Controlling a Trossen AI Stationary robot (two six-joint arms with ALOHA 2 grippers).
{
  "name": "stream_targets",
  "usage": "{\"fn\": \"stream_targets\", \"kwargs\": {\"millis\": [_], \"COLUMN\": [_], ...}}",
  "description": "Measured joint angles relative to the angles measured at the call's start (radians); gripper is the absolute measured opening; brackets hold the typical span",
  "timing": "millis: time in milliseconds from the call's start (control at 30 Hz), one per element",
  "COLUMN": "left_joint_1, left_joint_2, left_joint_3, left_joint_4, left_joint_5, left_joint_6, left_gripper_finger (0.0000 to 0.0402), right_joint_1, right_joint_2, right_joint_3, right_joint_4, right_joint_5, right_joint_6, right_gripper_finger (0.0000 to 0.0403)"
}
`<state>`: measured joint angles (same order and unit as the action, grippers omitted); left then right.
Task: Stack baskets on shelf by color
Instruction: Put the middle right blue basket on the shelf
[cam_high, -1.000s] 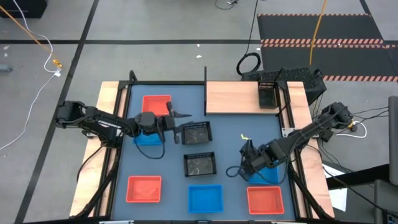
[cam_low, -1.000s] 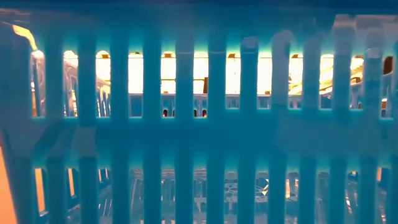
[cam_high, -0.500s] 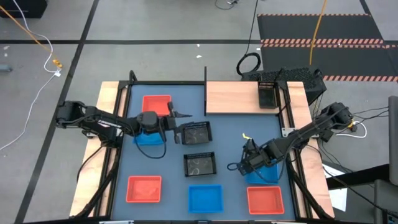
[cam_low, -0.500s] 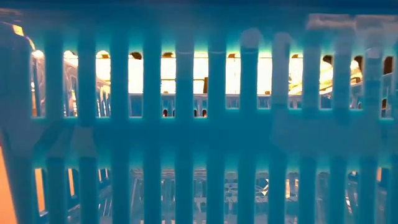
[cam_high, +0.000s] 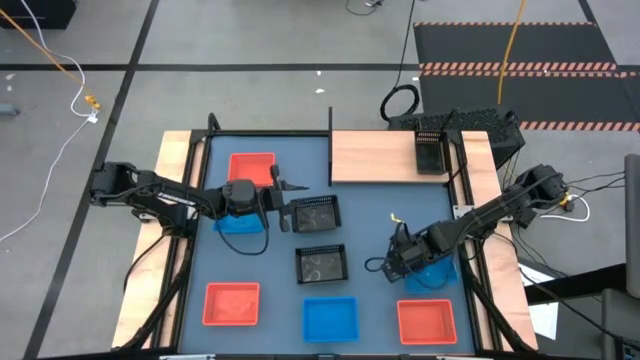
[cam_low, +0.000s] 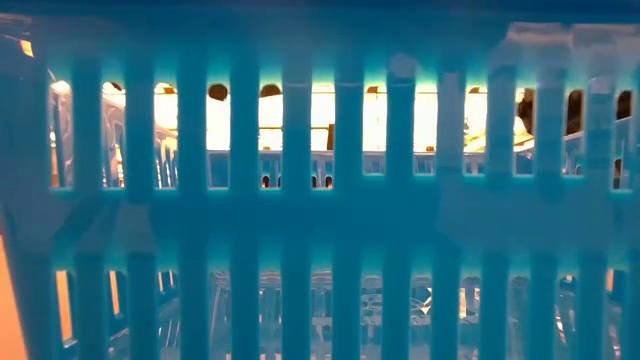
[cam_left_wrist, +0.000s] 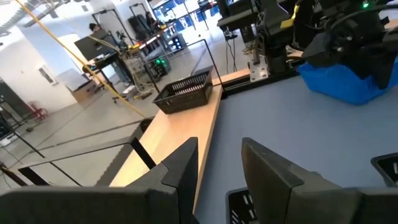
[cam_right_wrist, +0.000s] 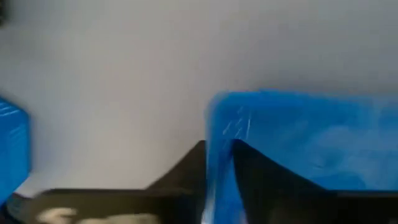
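Looking down on the table (cam_high: 365, 215), you are seeing the shelf (cam_high: 375, 156) lying along the far edge with one black basket (cam_high: 431, 152) already on its right end. That is the relation your coming move turns on: the shelf lies up-table from the right gripper (cam_high: 398, 262), its long axis running left to right, and your right arm is the nearer one to it.

The right gripper is sitting at the right side of the table, closing on the rim of a blue basket (cam_high: 436, 270); the right wrist view is showing one finger (cam_right_wrist: 186, 171) outside the blue wall (cam_right_wrist: 217, 149) and the other inside. The basket is trailing to the gripper's right, toward the table's edge (whether it is lifted clear yet, I cannot tell).

The left gripper (cam_high: 285, 200) is waiting left of centre, fingers apart and empty, just beside a black mesh basket (cam_high: 317, 213), with another blue basket (cam_high: 240, 222) under its wrist.

You will probably be carrying the blue basket up to bare shelf, left of the black one.
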<state>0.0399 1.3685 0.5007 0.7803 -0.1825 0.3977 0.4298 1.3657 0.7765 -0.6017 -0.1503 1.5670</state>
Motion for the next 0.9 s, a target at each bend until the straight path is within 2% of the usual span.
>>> {"fn": "stream_targets", "kwargs": {"millis": [100,267,500,600,733,900], "left_joint_1": [0.000,0.000,0.000,0.000,0.000,0.000], "left_joint_2": [0.000,0.000,0.000,0.000,0.000,0.000], "left_joint_3": [0.000,0.000,0.000,0.000,0.000,0.000], "left_joint_4": [0.000,0.000,0.000,0.000,0.001,0.001], "left_joint_5": [0.000,0.000,0.000,0.000,0.000,0.000], "left_joint_6": [-0.001,-0.022,-0.065,-0.067,-0.067,-0.061], "left_gripper_finger": [0.0127,0.0127,0.0127,0.0127,0.0127,0.0127], "right_joint_1": [-0.004,-0.015,-0.058,-0.085,-0.131,-0.190], "right_joint_2": [-0.029,-0.097,-0.119,-0.120,-0.125,-0.125], "right_joint_3": [0.000,0.022,0.052,0.053,0.067,0.134], "right_joint_4": [0.031,0.125,0.478,0.577,0.559,0.493], "right_joint_5": [0.021,0.080,0.100,0.097,0.064,0.043], "right_joint_6": [-0.018,-0.049,-0.445,-0.579,-0.723,-1.009], "right_gripper_finger": [0.0012,0.0012,0.0001,0.0001,0.0001,0.0001]}}
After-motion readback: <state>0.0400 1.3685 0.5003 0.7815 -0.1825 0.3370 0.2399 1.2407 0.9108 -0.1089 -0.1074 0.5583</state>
